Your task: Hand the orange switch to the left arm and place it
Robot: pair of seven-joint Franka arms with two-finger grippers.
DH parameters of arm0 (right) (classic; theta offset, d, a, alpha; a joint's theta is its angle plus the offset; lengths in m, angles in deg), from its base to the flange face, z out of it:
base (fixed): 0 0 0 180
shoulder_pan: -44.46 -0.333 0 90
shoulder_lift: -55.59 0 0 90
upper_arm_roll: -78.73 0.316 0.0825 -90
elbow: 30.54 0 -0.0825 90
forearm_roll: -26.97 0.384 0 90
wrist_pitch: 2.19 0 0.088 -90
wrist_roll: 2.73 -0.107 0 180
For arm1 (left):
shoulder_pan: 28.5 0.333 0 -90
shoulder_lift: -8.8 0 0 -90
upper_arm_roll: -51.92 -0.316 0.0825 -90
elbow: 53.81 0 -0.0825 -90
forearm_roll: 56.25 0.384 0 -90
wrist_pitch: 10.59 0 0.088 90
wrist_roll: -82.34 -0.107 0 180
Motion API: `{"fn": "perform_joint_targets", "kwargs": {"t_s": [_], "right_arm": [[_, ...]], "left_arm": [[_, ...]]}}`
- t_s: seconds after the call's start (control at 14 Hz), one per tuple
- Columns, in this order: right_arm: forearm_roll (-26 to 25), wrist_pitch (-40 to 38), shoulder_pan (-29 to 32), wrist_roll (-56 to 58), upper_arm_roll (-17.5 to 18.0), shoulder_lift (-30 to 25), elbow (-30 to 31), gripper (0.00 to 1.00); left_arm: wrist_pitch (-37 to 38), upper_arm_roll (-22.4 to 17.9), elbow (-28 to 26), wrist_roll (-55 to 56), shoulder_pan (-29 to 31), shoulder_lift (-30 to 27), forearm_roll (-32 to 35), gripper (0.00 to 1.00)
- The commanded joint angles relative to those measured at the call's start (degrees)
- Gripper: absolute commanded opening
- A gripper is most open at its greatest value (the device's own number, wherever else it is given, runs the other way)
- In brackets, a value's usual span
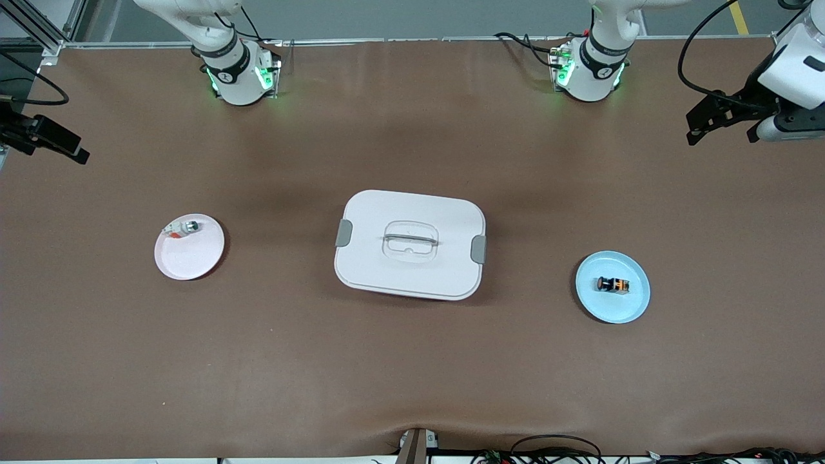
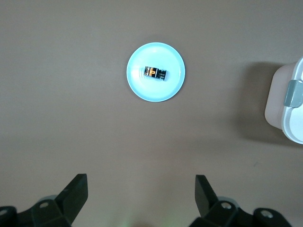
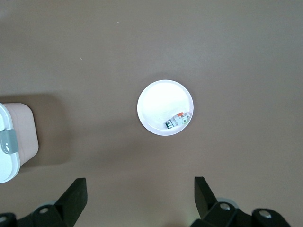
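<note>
Both pairs of jaws are spread wide and hold nothing. The left gripper point(image 1: 722, 125) hangs high over the left arm's end of the brown table point(image 1: 412, 361), and the right gripper point(image 1: 48, 138) hangs high over the right arm's end. The left arm moves slowly; the right arm waits.

The orange switch point(image 1: 613, 284) lies on its side in the middle of the blue plate point(image 1: 635, 303). From the box point(image 1: 410, 244) in the middle of the table, that plate sits at about three o'clock in the front view, well apart from it. The pink plate point(image 1: 187, 258) sits at about nine o'clock from the box. A small silver part point(image 1: 182, 227) rests at that plate's twelve o'clock edge.
</note>
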Motion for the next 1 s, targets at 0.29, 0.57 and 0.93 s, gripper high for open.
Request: {"fn": "perform_joint_targets", "kwargs": {"t_s": [0.29, 0.57, 0.93], "right_arm": [[0.8, 1.1, 0.2, 3.4, -0.6, -1.7, 2.0, 1.00], [0.8, 1.0, 0.2, 3.4, -0.6, -1.8, 2.1, 1.00], [0.8, 1.4, 0.1, 3.4, -0.6, -3.1, 3.7, 1.00]], "left_arm": [[1.5, -0.2, 4.6, -0.6, 0.0, 3.0, -0.7, 1.00], [1.5, -0.2, 4.7, -0.7, 0.1, 3.0, -0.7, 1.00], [1.5, -0.1, 4.8, -0.6, -0.3, 3.0, -0.8, 1.00]]}}
